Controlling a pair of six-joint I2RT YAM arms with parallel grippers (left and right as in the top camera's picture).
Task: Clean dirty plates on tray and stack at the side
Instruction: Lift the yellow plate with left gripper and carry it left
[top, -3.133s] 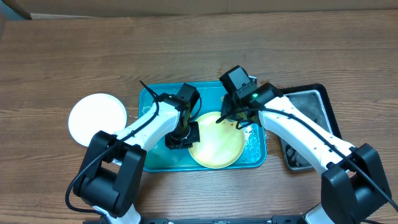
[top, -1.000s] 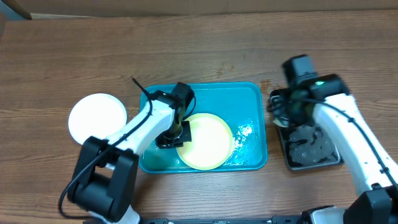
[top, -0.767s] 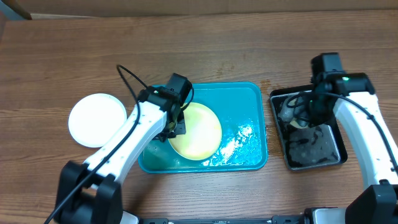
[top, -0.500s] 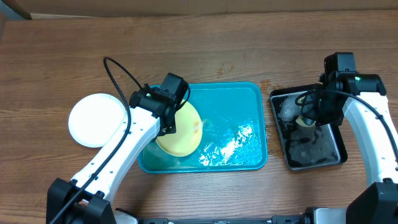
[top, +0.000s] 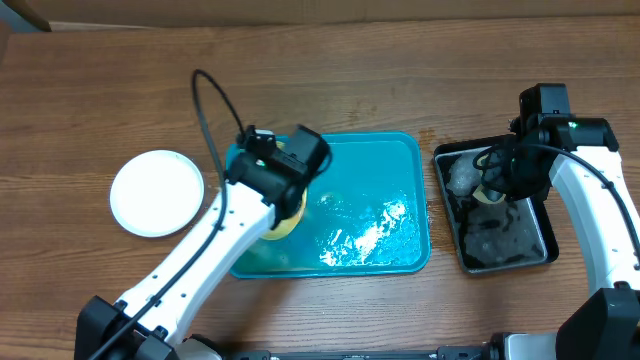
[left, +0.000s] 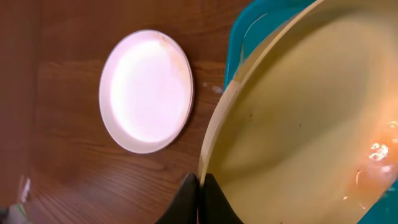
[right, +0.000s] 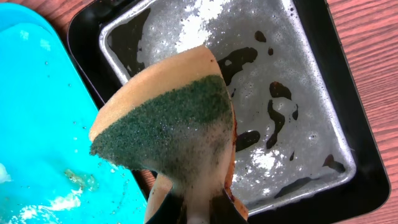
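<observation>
- The left hand (left: 198, 186) pinches the rim of the pale yellow-green plate (left: 298, 124), tilted on edge over the left end of the turquoise tray (top: 390, 160).
- The white plate (top: 157, 192) lies on the bench to the left, just beyond the tray's rim, nearer the left arm.
- The tray holds only water and foam.
- At far right, the right hand (right: 193, 202) clamps a folded sponge (right: 174, 118) over the sudsy black tray (right: 357, 134).

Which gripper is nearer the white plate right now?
Left. The left gripper, shut on the yellow plate at the tray's left edge, is just right of the white plate. The right gripper holds a sponge over the black tray, far beyond.
</observation>
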